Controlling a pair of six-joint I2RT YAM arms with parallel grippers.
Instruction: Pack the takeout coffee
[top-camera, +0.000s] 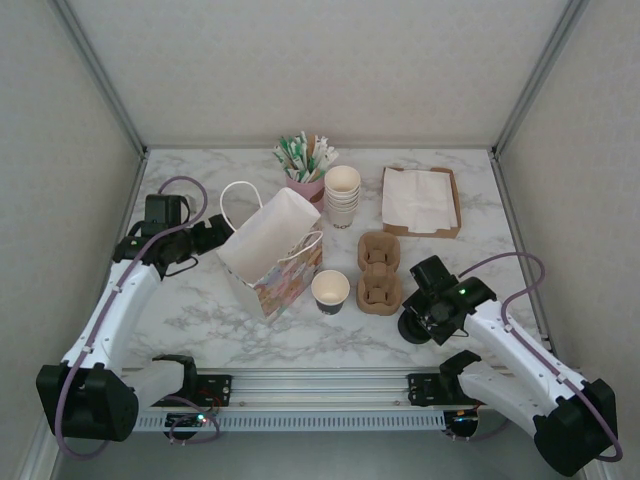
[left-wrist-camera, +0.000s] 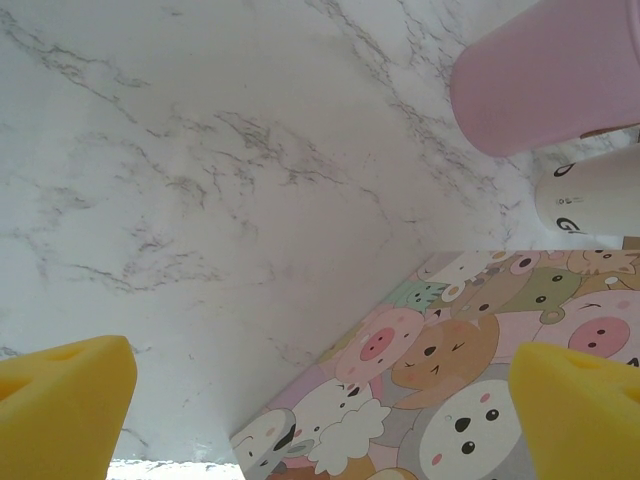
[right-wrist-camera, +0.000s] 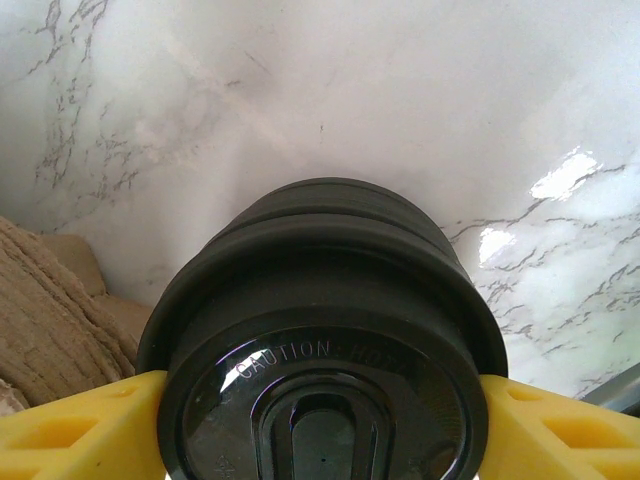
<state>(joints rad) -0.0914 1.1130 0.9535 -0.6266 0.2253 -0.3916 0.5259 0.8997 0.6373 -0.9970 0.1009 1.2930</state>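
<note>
The takeout coffee is out of view. A lidless paper cup (top-camera: 330, 290) stands in the middle of the table, beside a paper bag (top-camera: 270, 250) printed with cartoon animals (left-wrist-camera: 470, 380). My right gripper (top-camera: 420, 318) (right-wrist-camera: 320, 425) sits over a pile of black lids (top-camera: 413, 328), and its yellow fingers (right-wrist-camera: 70, 430) press both sides of the top lid (right-wrist-camera: 320, 300). My left gripper (top-camera: 215, 236) (left-wrist-camera: 320, 405) stands open and raised beside the bag's left side, with nothing between its fingers.
A brown cup carrier (top-camera: 378, 272) lies right of the lidless cup. Behind it are a stack of cream cups (top-camera: 342, 195), a pink cup of straws (top-camera: 305, 170) and a napkin tray (top-camera: 420, 200). The bag leans with its mouth up and left.
</note>
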